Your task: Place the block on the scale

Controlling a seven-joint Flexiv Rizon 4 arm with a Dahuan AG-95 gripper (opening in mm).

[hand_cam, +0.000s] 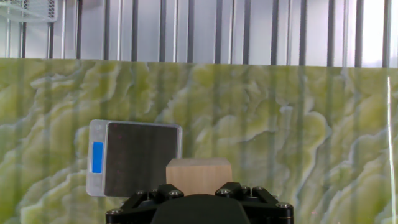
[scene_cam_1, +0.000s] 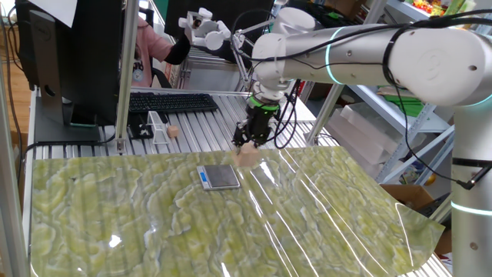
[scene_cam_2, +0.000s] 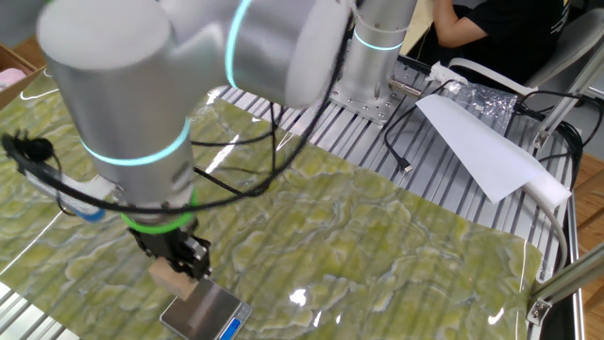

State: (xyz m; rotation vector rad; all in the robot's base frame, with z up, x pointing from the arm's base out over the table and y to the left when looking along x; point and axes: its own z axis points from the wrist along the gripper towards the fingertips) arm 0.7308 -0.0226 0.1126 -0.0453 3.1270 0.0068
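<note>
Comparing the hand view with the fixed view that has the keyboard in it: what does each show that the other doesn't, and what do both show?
Only the hand view: the scale's dark plate seen square-on from above, with its blue strip along the left edge, and the block just right of the plate, not yet over it.

Only the fixed view with the keyboard: the whole arm, a black keyboard, a small tan cube on the slatted table, and a person in pink behind.

Both: block held in the end effector, scale, green patterned mat.
</note>
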